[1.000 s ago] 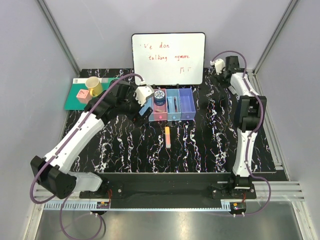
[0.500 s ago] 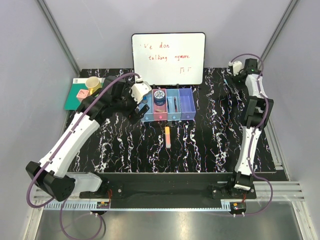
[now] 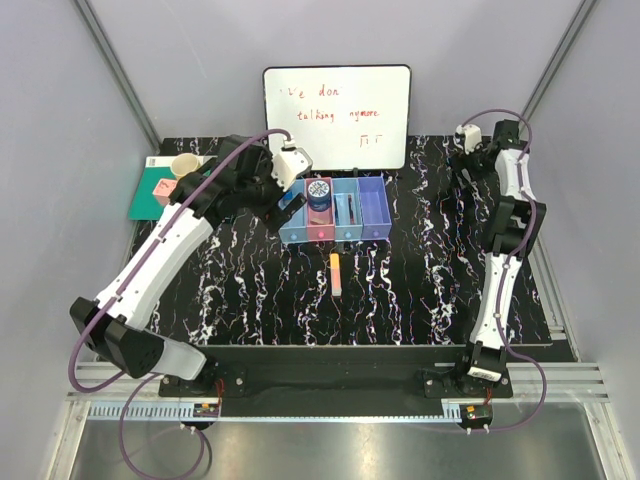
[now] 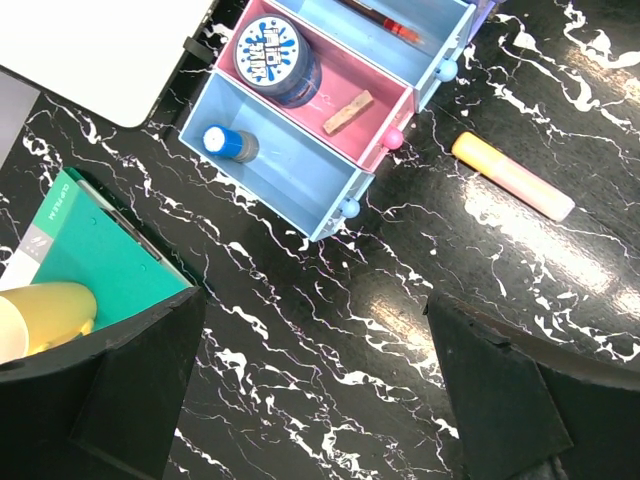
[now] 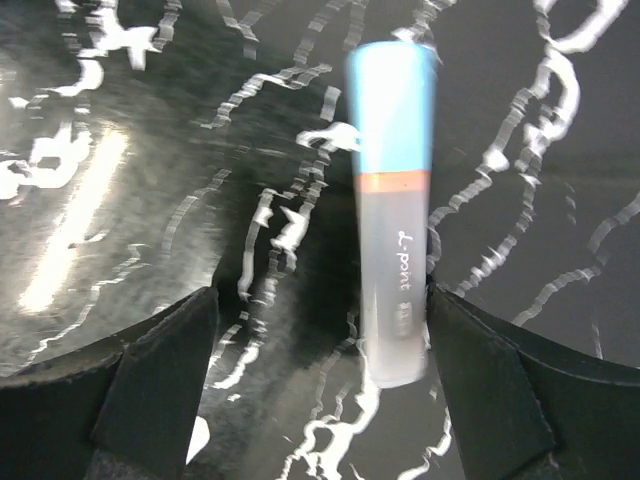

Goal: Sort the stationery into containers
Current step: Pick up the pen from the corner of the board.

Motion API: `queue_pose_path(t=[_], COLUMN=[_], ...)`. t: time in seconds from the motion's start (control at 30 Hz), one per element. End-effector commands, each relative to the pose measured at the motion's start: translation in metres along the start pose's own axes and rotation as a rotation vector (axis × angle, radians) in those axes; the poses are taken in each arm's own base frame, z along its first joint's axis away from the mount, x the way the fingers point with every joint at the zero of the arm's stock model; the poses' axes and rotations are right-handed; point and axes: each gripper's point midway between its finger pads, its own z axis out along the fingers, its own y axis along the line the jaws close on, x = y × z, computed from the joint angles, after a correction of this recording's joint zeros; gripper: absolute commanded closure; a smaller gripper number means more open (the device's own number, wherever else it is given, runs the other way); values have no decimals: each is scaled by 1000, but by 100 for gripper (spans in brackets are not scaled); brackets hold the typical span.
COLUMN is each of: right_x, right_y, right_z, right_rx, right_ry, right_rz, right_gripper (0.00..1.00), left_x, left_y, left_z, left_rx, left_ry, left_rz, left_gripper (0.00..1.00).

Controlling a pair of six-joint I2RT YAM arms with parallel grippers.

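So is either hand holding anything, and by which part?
Nothing held: left hand open, right hand open, straddling the light-blue-capped grey marker without gripping it.

At the right wrist the light-blue marker (image 5: 393,200) is smeared, but its small print is readable. Seen from overhead it is hidden under the right gripper (image 3: 466,160), which is too small there to tell how its jaws stand. The left gripper (image 3: 283,195) covers the far end of the end blue bin (image 3: 292,234). At the left wrist, the yellow cup (image 4: 40,318) runs off the left edge, while the purple bin (image 4: 487,8) and the dark-red pen (image 4: 390,20) are cut by the top edge.
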Motion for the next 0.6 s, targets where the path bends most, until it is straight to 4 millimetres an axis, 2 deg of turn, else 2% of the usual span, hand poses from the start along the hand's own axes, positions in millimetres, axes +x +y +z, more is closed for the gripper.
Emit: queue_pose_path(t=[0.0,0.13,0.37,0.47,0.57], right_x=[23,28,32,34,35], right_y=[42,50,56,51,43], right_z=[11,14,20,23,25], right_rx=[-137,-158,-153,-120,-63], right_ry=[93,108,135,150,166], right_rz=[-32,-36,31,88,123], right_gripper=[11,17,41,41,45], left_x=[-21,-24,-25,-25,-24], left_y=[14,17,17,16,16], left_z=[-11,-12,-14,-15,-14], left_rx=[-56,-63,-65,-63,-57], left_ry=[-52,-55,-62,-66,-64], left_rz=[14,16,15,7,3], left_gripper=[1,1,1,1,1])
